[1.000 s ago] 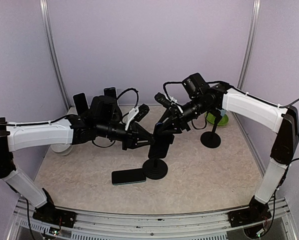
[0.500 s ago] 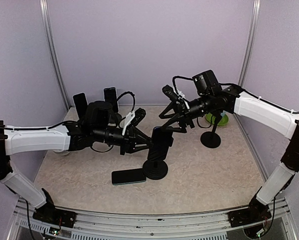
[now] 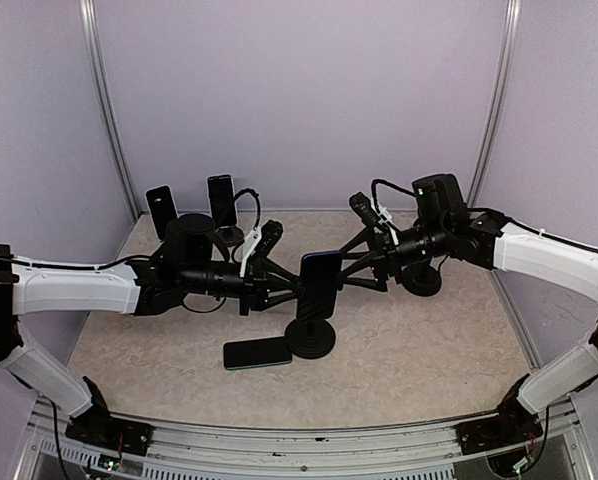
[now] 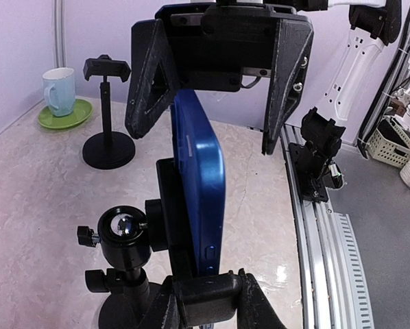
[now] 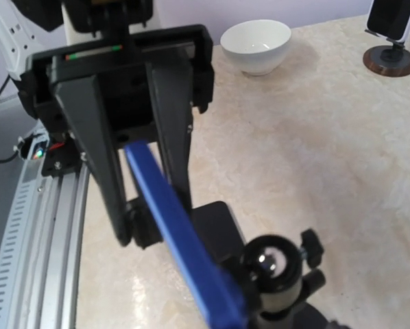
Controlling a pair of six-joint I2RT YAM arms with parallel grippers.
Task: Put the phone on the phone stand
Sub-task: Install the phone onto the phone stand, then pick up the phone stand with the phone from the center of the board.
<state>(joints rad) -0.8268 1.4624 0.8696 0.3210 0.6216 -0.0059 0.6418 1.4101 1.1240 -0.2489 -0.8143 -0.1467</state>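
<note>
1. Top view: the phone (image 3: pixel 321 283) stands upright on its short edge in the cradle of the phone stand (image 3: pixel 311 340), near the middle of the table (image 3: pixel 429 350).
2. The left tool (image 3: pixel 294 288) reaches in from the left. Its fingers are drawn close together on the phone's left edge, so it has hold of the cradle clamp there.
3. The right tool (image 3: pixel 344 270) comes in from the right with its jaws spread wide. It holds nothing and sits just beside the phone's right edge, with a gap visible.
4. A spare phone (image 3: pixel 258 352) lies flat on the table just left of the stand's round base.
5. Left wrist view: the phone (image 4: pixel 201 192) is seen edge-on, blue, rising from the left tool (image 4: pixel 212 301). The tool's fingers sit narrowly either side of the cradle clamp at its lower end.
6. The cradle is directly behind the phone, above the phone stand's (image 4: pixel 123 236) ball joint. The fingers press the cradle clamp.
7. Beyond the phone, the right tool (image 4: pixel 205 137) faces the camera. Its fingers (image 4: pixel 150 89) stand well apart on either side of the phone's far end and touch neither face.
8. At the back left are an empty stand (image 4: pixel 107 147) and a mug (image 4: pixel 59 89) on a green saucer (image 4: pixel 64 115).
9. Right wrist view: the phone (image 5: pixel 184 253) runs as a blue strip from the left tool (image 5: pixel 153 219) towards the camera. One of the tool's long fingers lies close along each side.
10. The phone stand's (image 5: pixel 273 267) ball head is just to the phone's right.
11. A white bowl (image 5: pixel 256 44) sits behind on the table.
</note>
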